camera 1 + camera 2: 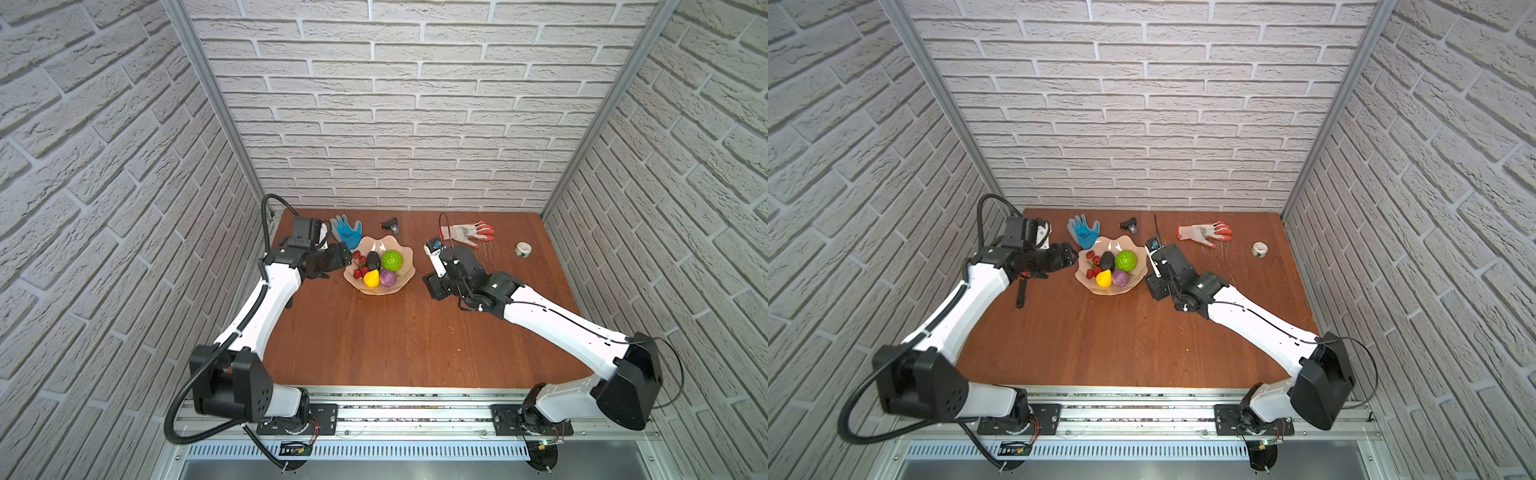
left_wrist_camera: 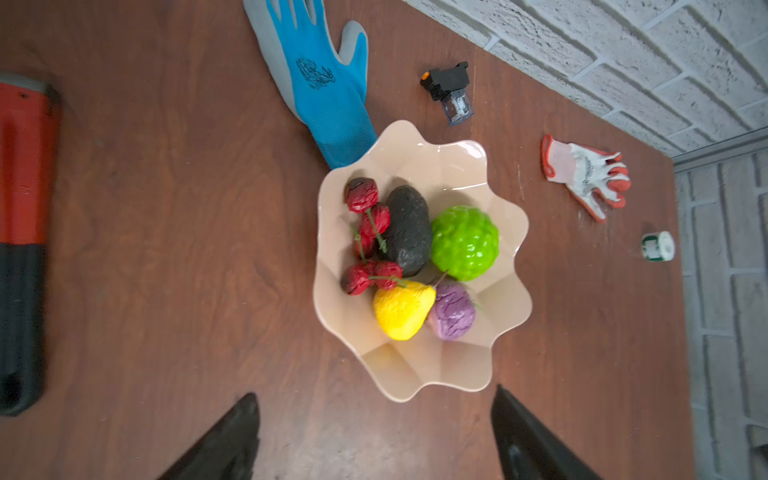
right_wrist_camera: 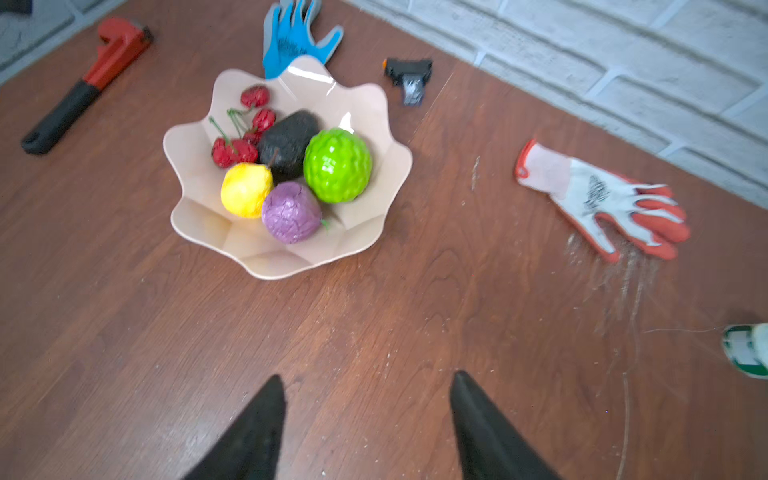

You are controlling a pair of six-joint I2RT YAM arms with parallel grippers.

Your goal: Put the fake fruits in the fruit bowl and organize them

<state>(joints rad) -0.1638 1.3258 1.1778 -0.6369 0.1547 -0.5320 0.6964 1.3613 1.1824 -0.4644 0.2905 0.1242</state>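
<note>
Brick-patterned walls surround a brown table. Every one of the fake fruits I can spot sits inside the fruit bowl. The left gripper and right gripper hover either side of the bowl, jaws apart and empty. To me it looks essentially done.

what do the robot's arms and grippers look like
The left arm and right arm have white shell links with chunky black joint housings. A thick black ribbed hose loops off the left arm; a thin black wire runs along the right arm. The left gripper and right gripper each have two black tapered fingers.
</note>
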